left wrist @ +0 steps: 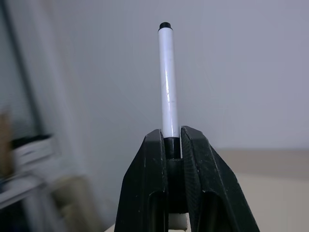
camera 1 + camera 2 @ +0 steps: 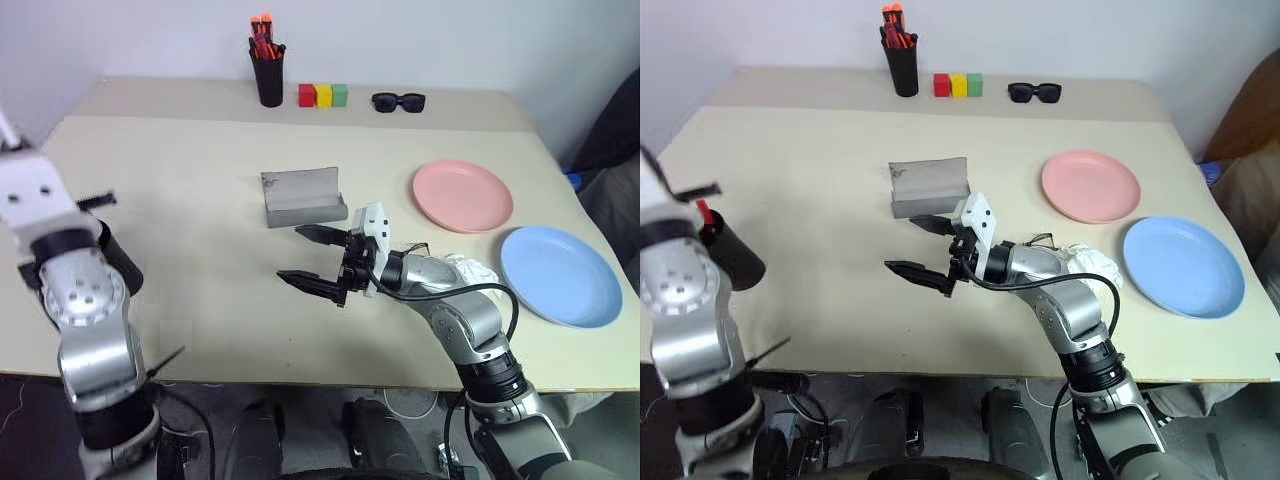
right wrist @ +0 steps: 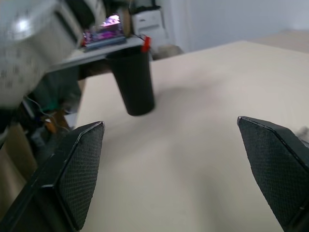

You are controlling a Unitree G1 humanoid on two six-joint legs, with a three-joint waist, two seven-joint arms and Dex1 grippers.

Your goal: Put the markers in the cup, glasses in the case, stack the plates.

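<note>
The left gripper is raised, pinching the white marker by its black end — tilted upward. The right gripper hovers spread wide, empty, near the case; the cup stands at the table's left edge.

text on my white marker: none that I can read, the barrel is plain
text on the grey case: none, only a small dark mark that I cannot read
text on the pink plate and the blue plate: none
text on the black cup: none
text on the far pen holder: none
text on the three coloured blocks: none that I can read
brand on the sunglasses: too small to tell
signs on the table: none
</note>
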